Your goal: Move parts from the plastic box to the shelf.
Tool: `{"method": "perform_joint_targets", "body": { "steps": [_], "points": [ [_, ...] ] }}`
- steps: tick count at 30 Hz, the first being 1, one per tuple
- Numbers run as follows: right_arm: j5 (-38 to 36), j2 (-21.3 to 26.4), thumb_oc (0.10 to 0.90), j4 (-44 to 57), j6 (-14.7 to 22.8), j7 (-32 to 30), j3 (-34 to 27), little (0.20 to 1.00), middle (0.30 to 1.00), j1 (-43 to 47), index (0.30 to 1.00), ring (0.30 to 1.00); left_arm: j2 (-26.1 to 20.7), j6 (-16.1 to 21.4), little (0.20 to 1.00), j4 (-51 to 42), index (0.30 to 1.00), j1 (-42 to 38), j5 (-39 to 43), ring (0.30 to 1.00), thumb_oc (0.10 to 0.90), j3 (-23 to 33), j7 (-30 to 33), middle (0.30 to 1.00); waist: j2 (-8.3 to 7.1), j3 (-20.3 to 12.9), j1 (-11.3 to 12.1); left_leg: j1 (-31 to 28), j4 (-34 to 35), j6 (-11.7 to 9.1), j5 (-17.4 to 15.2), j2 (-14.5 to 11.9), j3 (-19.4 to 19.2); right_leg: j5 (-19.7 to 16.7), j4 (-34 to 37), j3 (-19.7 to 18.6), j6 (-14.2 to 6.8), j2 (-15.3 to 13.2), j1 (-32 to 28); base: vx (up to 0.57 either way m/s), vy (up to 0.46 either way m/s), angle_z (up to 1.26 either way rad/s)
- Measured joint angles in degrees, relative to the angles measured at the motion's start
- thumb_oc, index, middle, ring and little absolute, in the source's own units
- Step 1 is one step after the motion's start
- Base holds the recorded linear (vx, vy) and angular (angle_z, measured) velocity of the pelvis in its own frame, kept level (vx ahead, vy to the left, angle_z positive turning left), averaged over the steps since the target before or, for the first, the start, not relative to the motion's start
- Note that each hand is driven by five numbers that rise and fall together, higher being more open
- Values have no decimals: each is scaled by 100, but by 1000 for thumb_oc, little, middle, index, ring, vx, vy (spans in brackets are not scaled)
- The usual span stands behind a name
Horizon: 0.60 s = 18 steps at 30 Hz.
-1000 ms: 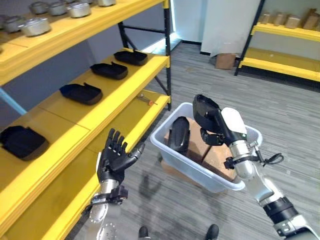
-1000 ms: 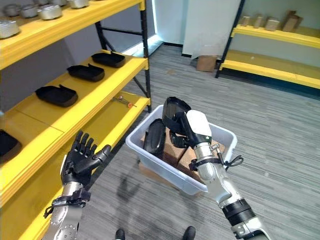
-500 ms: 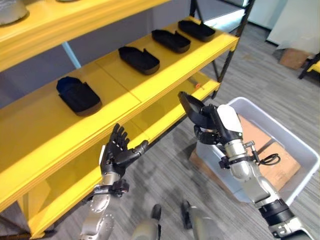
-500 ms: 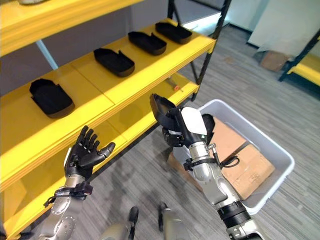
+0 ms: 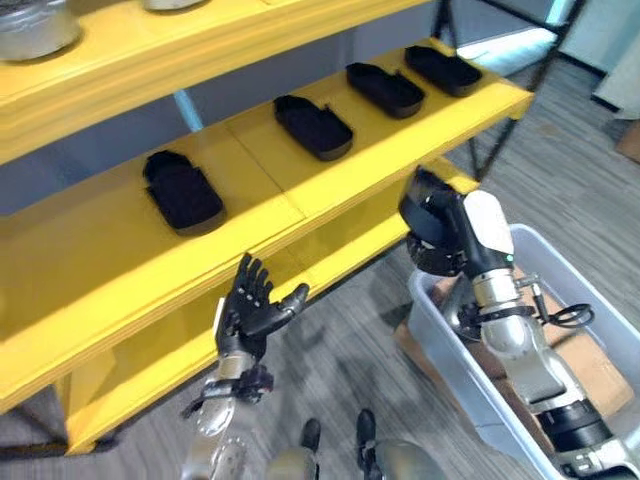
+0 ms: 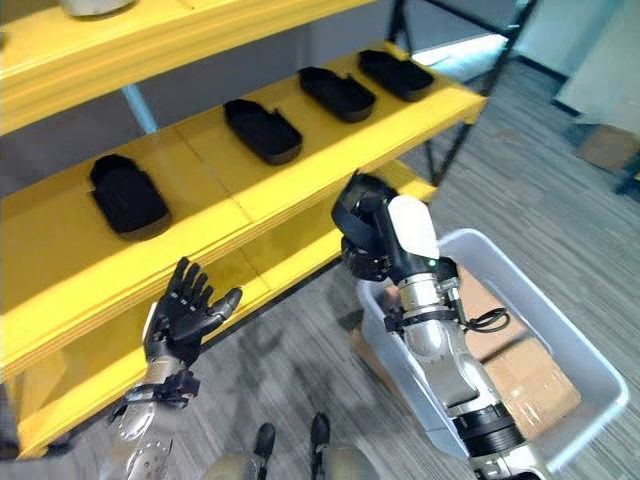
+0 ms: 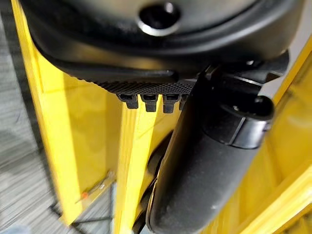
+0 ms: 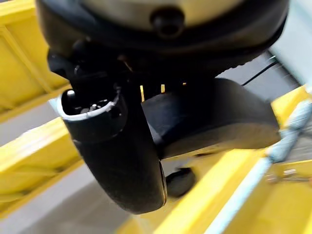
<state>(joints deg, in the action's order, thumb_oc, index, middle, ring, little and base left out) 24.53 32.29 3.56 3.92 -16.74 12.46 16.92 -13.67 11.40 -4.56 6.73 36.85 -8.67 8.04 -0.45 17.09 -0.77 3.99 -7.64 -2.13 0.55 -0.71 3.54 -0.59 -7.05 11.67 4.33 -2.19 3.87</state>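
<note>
Gripping a black part (image 5: pixel 428 200), the right hand (image 5: pixel 455 238) is clenched around it at centre right, above the plastic box (image 5: pixel 470 385). Left hand (image 5: pixel 247 315), lower centre, is spread and empty. Four black parts (image 5: pixel 182 192) sit on the yellow shelf (image 5: pixel 90 265) above grey flooring (image 5: pixel 345 350).

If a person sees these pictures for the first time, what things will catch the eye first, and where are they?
The bright yellow shelf stands out first, with a row of four black parts lying on its middle level. In front of it, the right hand holds another black part raised above the grey plastic box on the floor. The left hand hangs open near the shelf's lower level.
</note>
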Motion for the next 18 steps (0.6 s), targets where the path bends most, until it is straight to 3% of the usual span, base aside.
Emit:
{"method": "perform_joint_targets", "body": {
  "steps": [1,2,4,5,6,7,8,9,10,11,12,14,18],
  "points": [
    [-1,-2,400,69,0,0,19,300,300,55,300,300,-158,-4,1000,6,1000,-82,4,1000,900,-5,17,1000,-62,30,-73,162,-246,-137,-153,-422,-626,-7,15,205,-7,-130,-2,-5,172,83],
    [0,-1,400,134,10,-1,21,300,300,106,300,300,-365,-16,1000,9,1000,-198,1,1000,900,-2,3,1000,-111,50,-122,246,-393,-280,-148,-886,-894,41,-4,326,-40,-154,31,28,88,69],
    [-2,-70,400,141,50,-1,6,300,300,155,300,300,-414,-12,1000,20,1000,-259,1,1000,900,110,4,1000,-120,57,-34,144,-210,-437,-64,-1751,-931,105,-59,320,-20,-174,66,70,128,31],
    [-1,-75,400,141,66,-2,5,300,300,137,300,300,-361,-12,1000,37,1000,-255,3,1000,900,145,14,1000,-122,59,-69,59,-112,-477,-38,-1948,-938,134,-118,325,-15,-237,67,68,142,34],
    [-1,-73,400,141,80,-3,-42,300,300,60,300,300,-302,-10,1000,152,1000,-260,2,1000,900,117,5,1000,-73,58,-94,-152,245,-701,104,-2195,-1125,149,-219,394,-260,-448,10,71,305,51],
    [-1,-3,400,148,89,-13,-94,300,300,12,300,300,-281,-14,1000,172,1000,-248,2,1000,900,56,6,1000,72,53,-199,-267,490,-551,315,-2245,-1294,179,-308,501,-453,-490,-33,86,309,45],
    [3,114,400,171,92,-19,-121,300,300,-16,300,300,-244,-14,1000,173,1000,-240,2,1000,900,3,0,1000,250,52,-208,-334,477,-278,623,-2187,-1283,116,-370,498,-638,-557,-34,148,369,27],
    [9,154,400,292,96,-14,-334,300,300,-228,300,300,-173,-29,1000,206,1000,-268,1,1000,900,-64,-41,1000,473,31,-225,-423,531,-409,470,-2007,-1427,148,-495,611,-806,-611,-80,148,196,66],
    [0,-59,400,399,59,-101,-580,300,300,-633,300,300,-227,-82,1000,218,1000,-378,-1,1000,900,-64,-94,1000,235,13,-353,-498,719,-690,458,-1679,-1508,285,-720,659,-984,-966,-97,145,187,63],
    [7,-65,400,414,30,-90,-570,300,300,-786,300,300,-270,-79,1000,158,1000,-354,-1,1000,900,-8,-101,1000,23,-40,-248,-516,683,-651,401,-1412,-1536,257,-645,527,-1002,-1209,-88,111,180,55],
    [8,-93,400,449,30,-71,-560,300,300,-877,300,300,-393,-83,1000,159,1000,-351,-2,1000,900,18,-98,1000,-93,-83,-91,-500,607,-548,312,-1230,-1595,117,-466,426,-986,-1346,-144,98,172,5],
    [21,-187,400,532,30,-70,-550,300,300,-936,300,300,-656,-92,1000,162,1000,-324,-6,1000,900,107,-92,1000,-194,-117,24,-499,471,-418,229,-949,-1535,-137,-229,415,-930,-1583,-392,75,133,30],
    [43,-252,400,537,59,-50,-420,300,300,-874,300,300,-791,-35,1000,129,1000,-324,-59,1000,900,397,-8,1000,-283,-166,307,-450,432,-311,158,-716,-1333,-352,-48,482,-1057,-1739,-624,64,106,36]
  ]
}}
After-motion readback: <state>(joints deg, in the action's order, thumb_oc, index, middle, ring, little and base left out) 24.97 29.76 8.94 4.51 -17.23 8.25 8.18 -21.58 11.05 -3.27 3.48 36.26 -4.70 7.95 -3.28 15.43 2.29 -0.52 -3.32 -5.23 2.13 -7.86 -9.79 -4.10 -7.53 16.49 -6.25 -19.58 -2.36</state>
